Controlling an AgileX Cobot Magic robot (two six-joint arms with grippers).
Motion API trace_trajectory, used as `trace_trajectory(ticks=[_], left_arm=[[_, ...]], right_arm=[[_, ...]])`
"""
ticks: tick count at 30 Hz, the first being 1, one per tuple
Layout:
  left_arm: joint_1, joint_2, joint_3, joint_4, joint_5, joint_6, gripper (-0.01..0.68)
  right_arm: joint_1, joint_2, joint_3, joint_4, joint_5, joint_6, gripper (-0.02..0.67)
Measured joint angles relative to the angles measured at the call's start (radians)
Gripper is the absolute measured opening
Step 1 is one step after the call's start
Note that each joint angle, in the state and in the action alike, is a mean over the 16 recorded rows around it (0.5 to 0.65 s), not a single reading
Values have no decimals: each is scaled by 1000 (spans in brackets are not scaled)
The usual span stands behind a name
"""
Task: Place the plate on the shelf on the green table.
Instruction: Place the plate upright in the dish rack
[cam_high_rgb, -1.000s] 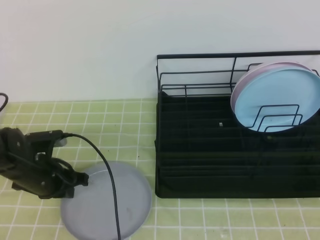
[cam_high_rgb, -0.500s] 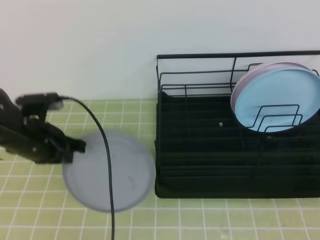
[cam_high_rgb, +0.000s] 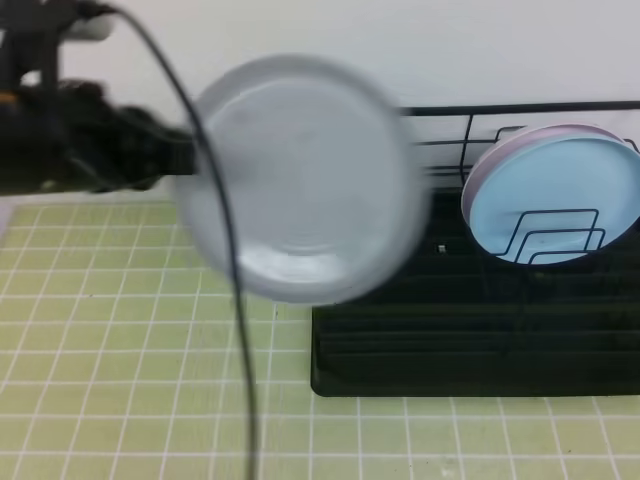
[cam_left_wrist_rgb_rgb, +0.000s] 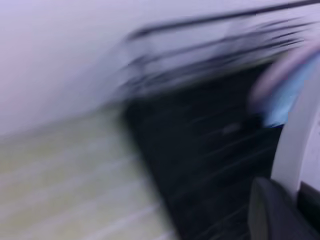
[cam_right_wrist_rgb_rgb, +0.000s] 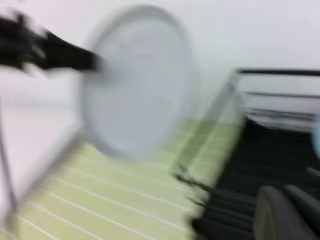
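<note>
Left gripper clamped on one plate, two racked.

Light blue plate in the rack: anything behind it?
A pink plate stands right behind the light blue plate in the shelf; only its rim shows, the rest is covered.

Blurred shelf, plate edge clamped in left tool
</note>
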Motion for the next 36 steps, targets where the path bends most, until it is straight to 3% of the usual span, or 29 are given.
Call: trace_trajectory(ticks=[6, 12, 17, 25, 32, 36], left_arm=[[-166, -63, -14, -180, -97, 166, 5], [-325, -79, -14, -248, -200, 228, 5], [-409, -80, -14, -260, -253, 230, 5], [-486, -80, -14, -293, -282, 240, 4], [-513, -80, -14, -330, -286, 261, 15], [-519, -80, -14, -345, -286, 274, 69]], right_arm=[[0, 37, -58, 188, 48, -85, 304], [0, 56, -76, 235, 13, -104, 507], [0, 58, -77, 238, -38, -108, 570], [0, 77, -77, 238, -93, -114, 474], [0, 107, -78, 248, -98, -140, 246], [0, 123, -80, 262, -104, -190, 121]])
